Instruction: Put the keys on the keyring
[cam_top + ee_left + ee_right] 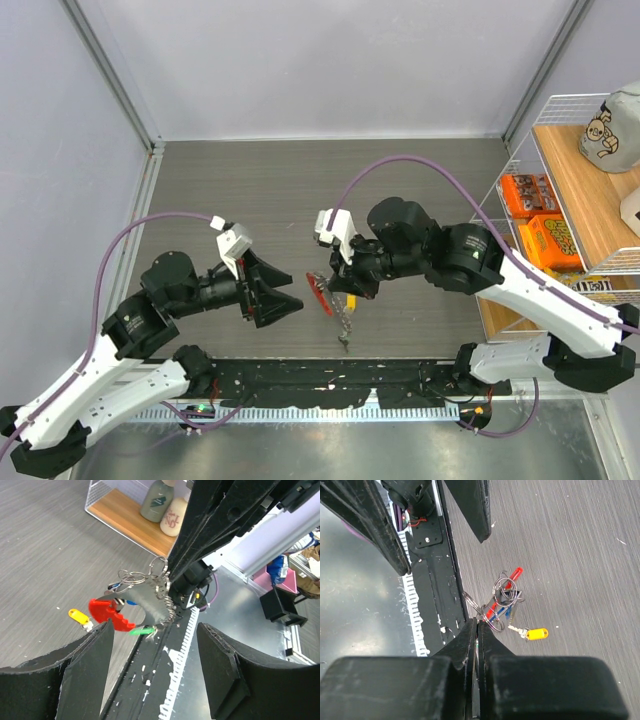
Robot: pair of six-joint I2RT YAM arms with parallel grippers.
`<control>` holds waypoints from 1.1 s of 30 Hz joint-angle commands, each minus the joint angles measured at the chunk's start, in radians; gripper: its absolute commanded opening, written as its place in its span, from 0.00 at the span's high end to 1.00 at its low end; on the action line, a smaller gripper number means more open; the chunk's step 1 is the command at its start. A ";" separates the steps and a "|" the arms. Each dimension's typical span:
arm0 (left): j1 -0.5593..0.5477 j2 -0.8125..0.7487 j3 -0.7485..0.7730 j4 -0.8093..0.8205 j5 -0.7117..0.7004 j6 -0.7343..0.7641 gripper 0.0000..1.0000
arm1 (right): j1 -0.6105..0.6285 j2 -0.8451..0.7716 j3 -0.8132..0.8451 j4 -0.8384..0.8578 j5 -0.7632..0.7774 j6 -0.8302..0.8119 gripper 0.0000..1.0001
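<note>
My right gripper (477,624) is shut on the keyring (506,593), a cluster of thin metal rings, and holds it well above the table. A red tag (107,613), a green tag (142,629) and a blue tag (508,612) hang in the bunch, and a short chain (345,326) dangles below it. A yellow-tagged key (535,633) sits beside the bunch; whether it hangs or lies on the table I cannot tell. My left gripper (154,652) is open, its fingers (86,672) spread on either side just short of the bunch and touching nothing. In the top view it (293,293) faces the right gripper (340,292).
A black rail (330,380) with a white toothed strip runs along the near table edge under the bunch. A wire rack (560,180) with wooden shelves, orange boxes (545,235) and bottles (157,502) stands at the right. Grey walls close in the far and left sides.
</note>
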 commanded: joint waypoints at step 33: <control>0.002 0.024 -0.012 0.166 -0.045 0.157 0.10 | 0.045 0.081 0.096 -0.049 0.246 -0.015 0.95</control>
